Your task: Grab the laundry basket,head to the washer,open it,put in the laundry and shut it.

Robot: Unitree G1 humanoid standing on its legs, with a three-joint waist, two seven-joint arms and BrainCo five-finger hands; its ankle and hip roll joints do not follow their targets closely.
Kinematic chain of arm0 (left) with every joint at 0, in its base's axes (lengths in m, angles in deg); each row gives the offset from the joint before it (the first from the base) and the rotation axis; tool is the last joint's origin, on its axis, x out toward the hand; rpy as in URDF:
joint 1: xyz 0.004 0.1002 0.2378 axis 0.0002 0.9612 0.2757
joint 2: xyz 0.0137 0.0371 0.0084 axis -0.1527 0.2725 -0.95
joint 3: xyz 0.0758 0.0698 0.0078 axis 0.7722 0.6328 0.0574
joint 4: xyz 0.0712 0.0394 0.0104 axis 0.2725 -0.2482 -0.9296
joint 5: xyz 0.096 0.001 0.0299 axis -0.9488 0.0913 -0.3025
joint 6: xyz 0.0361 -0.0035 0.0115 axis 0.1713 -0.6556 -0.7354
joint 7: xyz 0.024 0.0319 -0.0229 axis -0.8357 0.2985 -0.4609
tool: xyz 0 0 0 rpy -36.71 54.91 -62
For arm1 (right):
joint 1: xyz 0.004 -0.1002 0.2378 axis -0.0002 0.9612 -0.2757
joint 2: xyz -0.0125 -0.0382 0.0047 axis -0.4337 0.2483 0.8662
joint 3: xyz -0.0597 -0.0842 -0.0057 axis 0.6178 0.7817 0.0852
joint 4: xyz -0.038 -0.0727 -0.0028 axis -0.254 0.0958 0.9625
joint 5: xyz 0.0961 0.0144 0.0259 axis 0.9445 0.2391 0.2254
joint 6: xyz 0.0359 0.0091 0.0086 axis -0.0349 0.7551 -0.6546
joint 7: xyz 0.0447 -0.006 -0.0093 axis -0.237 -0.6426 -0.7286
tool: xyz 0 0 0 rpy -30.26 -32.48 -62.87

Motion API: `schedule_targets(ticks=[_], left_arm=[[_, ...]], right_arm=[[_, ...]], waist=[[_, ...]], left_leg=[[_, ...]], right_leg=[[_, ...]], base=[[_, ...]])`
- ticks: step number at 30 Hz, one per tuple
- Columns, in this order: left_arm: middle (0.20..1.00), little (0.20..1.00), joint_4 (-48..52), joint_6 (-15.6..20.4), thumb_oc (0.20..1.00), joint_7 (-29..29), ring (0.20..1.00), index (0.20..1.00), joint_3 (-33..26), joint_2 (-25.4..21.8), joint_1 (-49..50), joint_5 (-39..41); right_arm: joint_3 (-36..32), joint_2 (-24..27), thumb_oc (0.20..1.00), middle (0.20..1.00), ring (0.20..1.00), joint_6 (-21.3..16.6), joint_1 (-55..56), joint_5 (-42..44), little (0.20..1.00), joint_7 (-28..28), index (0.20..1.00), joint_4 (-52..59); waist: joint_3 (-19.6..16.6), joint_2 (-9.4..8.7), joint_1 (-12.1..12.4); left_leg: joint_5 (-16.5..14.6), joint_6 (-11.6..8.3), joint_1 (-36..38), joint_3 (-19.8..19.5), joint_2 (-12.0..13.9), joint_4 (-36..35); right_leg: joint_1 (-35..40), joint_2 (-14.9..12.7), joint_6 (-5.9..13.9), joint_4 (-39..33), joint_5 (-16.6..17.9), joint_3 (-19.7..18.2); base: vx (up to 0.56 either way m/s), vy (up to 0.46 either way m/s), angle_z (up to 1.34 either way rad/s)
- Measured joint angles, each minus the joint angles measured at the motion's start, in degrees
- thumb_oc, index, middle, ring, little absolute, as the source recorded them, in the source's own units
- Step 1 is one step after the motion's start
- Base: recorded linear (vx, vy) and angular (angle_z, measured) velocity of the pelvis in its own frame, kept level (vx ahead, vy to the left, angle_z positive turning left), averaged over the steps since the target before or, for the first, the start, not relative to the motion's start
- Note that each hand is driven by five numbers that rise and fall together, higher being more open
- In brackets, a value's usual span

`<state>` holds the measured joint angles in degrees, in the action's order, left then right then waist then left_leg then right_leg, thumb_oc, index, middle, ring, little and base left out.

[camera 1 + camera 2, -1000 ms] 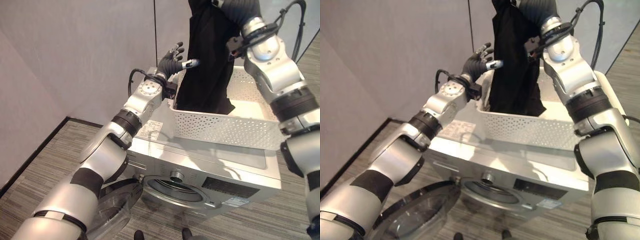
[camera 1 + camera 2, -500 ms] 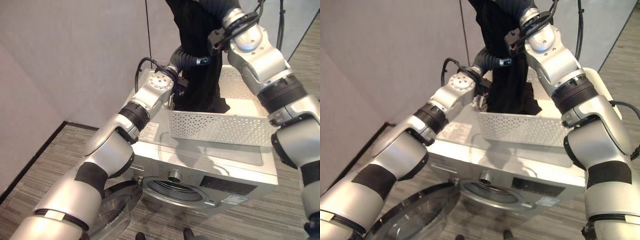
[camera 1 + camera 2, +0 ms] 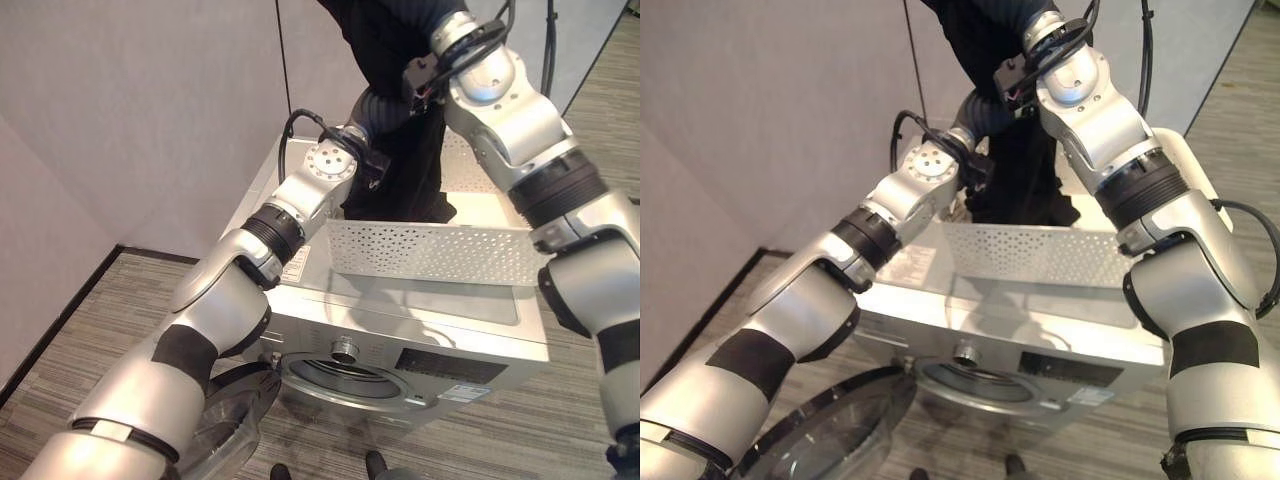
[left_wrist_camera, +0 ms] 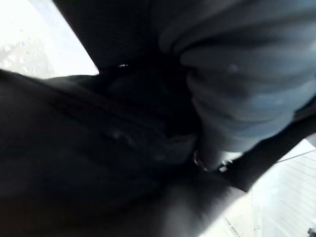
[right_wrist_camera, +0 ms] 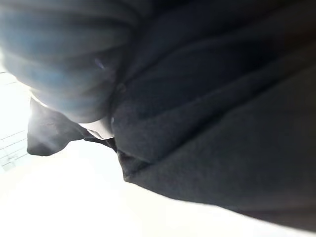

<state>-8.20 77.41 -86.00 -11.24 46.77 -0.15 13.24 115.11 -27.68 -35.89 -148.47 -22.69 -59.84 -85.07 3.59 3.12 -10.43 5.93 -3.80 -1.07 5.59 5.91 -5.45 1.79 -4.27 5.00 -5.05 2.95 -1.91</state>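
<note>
Left hand (image 3: 385,105) moved onto black garment (image 3: 405,170) (hanging vertically) over basket (image 3: 430,255).

Both arms reach up and forward (wrists close together).

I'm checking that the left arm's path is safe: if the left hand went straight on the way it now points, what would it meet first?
The left hand is already at the hanging black garment, so the cloth comes first. Its fingers are hidden in it; what lies beyond is unclear.
</note>
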Motion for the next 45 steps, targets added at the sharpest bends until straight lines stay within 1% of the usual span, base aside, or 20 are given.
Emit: schedule_targets(ticks=[1,5,8,12,15,17,19,20,24,26,29,31,33,35,39,40,41,42,44,45], left_arm=[[0.200,0.200,0.1,0.0,0.200,-0.4,0.200,0.200,0.0,0.0,0.0,-0.1],[0.200,0.200,0.1,0.6,0.200,-1.3,0.200,0.200,0.0,-0.3,0.0,-1.3],[0.200,0.200,0.7,1.3,0.200,-2.1,0.200,0.200,0.0,-1.0,0.1,-4.7],[0.200,0.200,5.0,2.1,0.200,-3.9,0.200,0.200,-0.1,-2.3,1.7,-8.8],[0.200,0.200,9.4,2.8,0.200,-5.6,0.200,0.200,-0.5,-5.3,3.1,-12.5],[0.200,0.200,9.5,3.4,0.200,-6.4,0.200,0.200,-1.3,-6.2,3.1,-13.9],[0.200,0.200,10.8,3.6,0.200,-7.3,0.200,0.200,-1.8,-7.3,3.4,-14.4],[0.200,0.200,11.6,3.7,0.200,-7.9,0.200,0.200,-2.4,-8.5,3.4,-16.3],[0.200,0.200,13.6,4.0,0.200,-9.7,0.200,0.200,-3.7,-11.7,3.4,-18.4],[0.200,0.200,14.6,4.0,0.200,-10.1,0.200,0.200,-5.2,-12.3,3.7,-18.6],[0.200,0.200,14.9,4.3,0.200,-10.6,0.200,0.200,-7.2,-12.6,4.2,-18.6],[0.200,0.200,14.8,4.4,0.200,-11.8,0.200,0.200,-7.2,-12.8,4.2,-18.7],[0.200,0.200,14.8,4.7,0.200,-11.9,0.200,0.200,-7.3,-13.0,4.2,-18.8],[0.200,0.200,14.8,5.0,0.200,-12.6,0.200,0.200,-7.3,-14.5,4.2,-18.8],[0.200,0.200,15.2,5.6,0.200,-13.7,0.200,0.200,-10.1,-17.8,4.2,-18.7],[0.200,0.200,18.2,6.0,0.200,-14.2,0.200,0.200,-12.0,-19.3,4.9,-18.6],[0.200,0.200,20.1,6.2,0.200,-14.8,0.200,0.200,-12.6,-21.4,5.1,-18.6],[0.200,0.200,21.8,6.1,0.200,-15.0,0.200,0.200,-13.6,-22.6,5.3,-18.7],[0.200,0.200,29.2,6.5,0.200,-15.2,0.200,0.200,-16.3,-27.5,8.3,-20.1],[0.200,0.200,31.1,7.2,0.200,-15.6,0.200,0.200,-17.4,-29.3,9.4,-20.4]], right_arm=[[0.0,0.0,1.000,1.000,1.000,-0.2,0.1,0.0,1.000,0.1,1.000,0.3],[0.0,0.1,1.000,1.000,1.000,-1.0,0.7,0.1,1.000,0.3,1.000,1.2],[-0.4,1.8,1.000,1.000,1.000,-1.6,2.1,0.1,1.000,0.7,1.000,5.8],[-4.2,3.6,1.000,1.000,1.000,-3.3,7.4,-0.1,1.000,1.1,1.000,12.6],[-9.8,5.2,1.000,1.000,1.000,-4.8,15.1,-0.7,1.000,1.3,1.000,20.9],[-10.4,6.0,1.000,1.000,1.000,-5.6,17.9,-1.2,1.000,1.4,1.000,22.3],[-13.5,6.1,1.000,1.000,1.000,-5.8,21.9,-1.3,1.000,1.5,1.000,24.8],[-16.5,6.0,1.000,1.000,1.000,-6.1,26.1,-1.5,1.000,2.0,1.000,26.8],[-20.0,6.0,1.000,1.000,1.000,-6.9,33.1,-3.3,1.000,2.4,1.000,28.0],[-22.9,5.0,1.000,1.000,1.000,-7.3,36.6,-4.4,1.000,2.5,1.000,29.7],[-24.3,5.1,1.000,1.000,1.000,-7.4,38.7,-5.8,1.000,3.5,1.000,30.0],[-25.2,5.2,1.000,1.000,1.000,-7.5,38.8,-7.0,1.000,4.4,1.000,30.0],[-25.3,6.3,1.000,1.000,1.000,-7.8,38.8,-8.5,1.000,4.8,1.000,30.0],[-27.7,8.1,1.000,1.000,1.000,-8.0,38.7,-10.4,1.000,6.3,1.000,29.8],[-29.8,11.4,1.000,1.000,1.000,-8.0,38.5,-14.8,1.000,9.3,1.000,29.1],[-32.0,13.4,1.000,1.000,1.000,-7.9,40.9,-19.7,1.000,10.0,1.000,29.8],[-34.3,14.9,1.000,1.000,1.000,-7.4,43.5,-22.1,1.000,10.7,1.000,29.7],[-37.7,15.1,1.000,1.000,1.000,-6.9,46.5,-24.2,1.000,11.2,1.000,30.1],[-46.6,16.1,1.000,1.000,1.000,-5.7,56.1,-30.2,1.000,13.2,1.000,30.8],[-49.3,16.2,1.000,1.000,1.000,-4.5,58.8,-31.8,1.000,14.1,1.000,30.0]], waist=[[0.0,0.00,0.0],[0.0,0.00,-0.1],[0.0,0.00,-0.2],[0.0,-0.01,-0.6],[0.0,-0.02,-1.5],[0.0,-0.02,-1.9],[0.0,0.00,-2.1],[0.0,0.01,-2.3],[-0.1,0.16,-2.9],[-0.2,0.32,-2.9],[-0.7,1.07,-2.9],[-0.9,1.43,-2.9],[-1.0,1.53,-2.9],[-1.0,1.56,-2.9],[-1.0,1.57,-2.9],[-1.0,1.57,-2.8],[-1.0,1.57,-2.8],[-1.0,1.57,-2.7],[-1.0,1.59,-2.6],[-1.1,1.63,-2.7]], left_leg=[[0.0,0.00,0.0,0.0,0.0,0.0],[0.0,0.00,0.0,0.0,0.0,0.0],[0.0,0.01,0.0,0.2,0.0,0.0],[0.0,0.05,0.0,0.4,0.0,0.0],[-0.2,0.23,0.0,0.7,0.0,0.0],[-0.2,0.24,0.0,1.0,0.0,0.0],[-0.2,0.24,0.0,1.1,0.0,0.0],[-0.2,0.28,0.0,1.2,0.0,0.0],[-0.3,0.29,0.0,1.3,0.0,0.0],[-0.3,0.32,0.0,1.3,0.0,-0.1],[-0.5,0.42,0.0,1.3,-0.1,-0.2],[-0.5,0.45,-0.1,1.3,-0.2,-0.2],[-0.6,0.47,-0.1,1.3,-0.2,-0.2],[-0.6,0.50,-0.1,1.3,-0.2,-0.2],[-0.7,0.57,-0.1,1.4,-0.2,-0.2],[-0.7,0.58,-0.2,1.3,-0.2,0.0],[-0.8,0.51,-0.2,1.3,-0.2,0.0],[-0.9,0.42,-0.1,1.3,-0.2,0.0],[-1.3,0.26,0.0,1.2,-0.2,-0.2],[-1.4,0.25,0.0,1.2,-0.2,-0.1]], right_leg=[[0.0,0.0,0.00,0.0,0.0,0.0],[-0.1,0.0,0.00,0.0,0.0,-0.1],[-0.2,0.0,0.01,0.0,0.0,-0.2],[-0.3,0.0,0.01,0.0,0.0,-0.4],[-0.4,0.0,0.02,0.0,0.0,-0.6],[-0.6,0.0,0.07,0.0,0.0,-0.8],[-0.6,0.0,0.08,0.0,0.0,-0.9],[-0.7,0.0,0.07,0.0,0.0,-1.0],[-0.8,-0.1,0.08,-0.2,0.0,-1.1],[-0.8,-0.1,0.08,-0.3,0.0,-1.1],[-0.8,-0.2,0.21,-0.4,-0.1,-1.1],[-0.8,-0.2,0.23,-0.4,-0.1,-1.1],[-0.8,-0.2,0.25,-0.4,-0.1,-1.1],[-0.8,-0.2,0.26,-0.5,-0.2,-1.1],[-0.8,-0.2,0.28,-0.4,-0.3,-1.1],[-0.9,-0.2,0.26,-0.4,-0.3,-1.1],[-0.9,-0.2,0.28,-0.3,-0.3,-1.0],[-0.8,-0.2,0.30,-0.4,-0.4,-1.0],[-0.6,-0.2,0.22,-0.4,-0.8,-0.9],[-0.6,-0.2,0.23,-0.4,-0.9,-0.9]], base=[[0.00,0.000,0.00],[0.00,0.000,0.00],[0.00,0.003,-0.01],[0.00,0.002,-0.01],[0.01,0.008,-0.04],[0.01,0.011,-0.06],[0.00,0.006,-0.02],[0.00,0.000,0.00],[0.00,0.000,0.00],[0.00,0.000,0.00],[0.00,0.000,0.00],[0.00,0.000,0.00],[0.00,0.000,0.00],[0.00,0.000,0.00],[0.00,0.000,0.00],[0.04,0.003,0.02],[0.08,0.003,0.02],[0.08,0.001,0.03],[0.03,-0.003,0.01],[0.00,0.000,0.00]])
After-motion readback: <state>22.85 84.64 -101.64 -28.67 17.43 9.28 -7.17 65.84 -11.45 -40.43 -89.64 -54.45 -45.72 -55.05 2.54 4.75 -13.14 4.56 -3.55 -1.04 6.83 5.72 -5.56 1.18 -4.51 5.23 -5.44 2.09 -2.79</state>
